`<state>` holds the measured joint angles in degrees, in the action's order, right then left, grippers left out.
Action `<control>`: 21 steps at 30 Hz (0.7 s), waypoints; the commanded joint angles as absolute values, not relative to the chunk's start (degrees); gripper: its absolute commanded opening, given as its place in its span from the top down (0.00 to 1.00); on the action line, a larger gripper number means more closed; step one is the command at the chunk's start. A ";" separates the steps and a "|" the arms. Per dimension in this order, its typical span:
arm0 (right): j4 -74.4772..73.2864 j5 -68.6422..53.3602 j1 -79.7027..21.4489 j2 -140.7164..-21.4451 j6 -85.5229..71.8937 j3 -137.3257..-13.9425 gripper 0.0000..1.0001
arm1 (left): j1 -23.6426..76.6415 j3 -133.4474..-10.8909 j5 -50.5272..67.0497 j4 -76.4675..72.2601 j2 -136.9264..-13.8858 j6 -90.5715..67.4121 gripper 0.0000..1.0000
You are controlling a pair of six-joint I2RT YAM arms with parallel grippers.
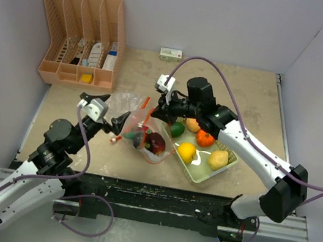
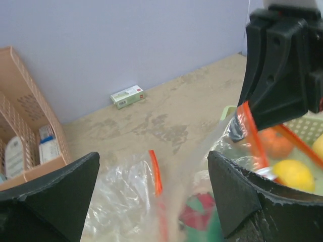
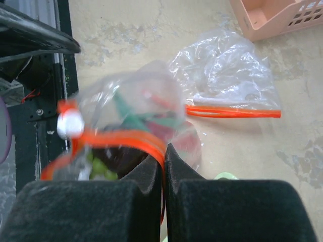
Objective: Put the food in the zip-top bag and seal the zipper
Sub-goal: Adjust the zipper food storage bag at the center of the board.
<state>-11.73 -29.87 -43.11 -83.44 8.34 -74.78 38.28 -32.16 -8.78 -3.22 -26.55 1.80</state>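
A mottled beige table [image 1: 241,91] carries a peach slotted organizer [image 1: 82,39] at its far left corner and a small green-and-white box [image 1: 171,53] against the back wall. Near the middle, a partly filled zip-top bag [image 1: 146,138] rests just beside a pale green tray [image 1: 201,170]. A second, flat clear bag [image 1: 122,103] lies to its left.

the left arm rises from its base at the near left edge of the tabletop, elbow bent, its hand [image 1: 112,113] held high and pointing right, both fingers spread wide. the right arm stretches in from the near right, forearm angled leftward toward the middle, wrist tipped down, its hand [image 1: 162,110] pinched fully shut on the zipper [image 3: 121,138]. the two hands face each other, near but not touching.
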 commanded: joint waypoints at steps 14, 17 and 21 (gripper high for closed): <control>-10.83 -38.92 -37.10 -86.90 6.73 -82.16 1.00 | 38.32 -44.44 29.11 14.08 -30.13 27.18 0.07; -10.99 -40.23 -37.16 -87.88 5.97 -84.44 1.00 | 38.31 -46.85 31.96 18.12 -37.15 28.54 0.10; -10.99 -40.66 -37.11 -87.19 5.54 -84.58 1.00 | 38.30 -46.94 33.20 15.64 -40.90 28.25 0.12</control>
<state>-13.52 -38.57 -37.45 -89.30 7.33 -80.90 38.33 -45.71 28.69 14.35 -38.02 26.65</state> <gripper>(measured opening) 0.004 0.889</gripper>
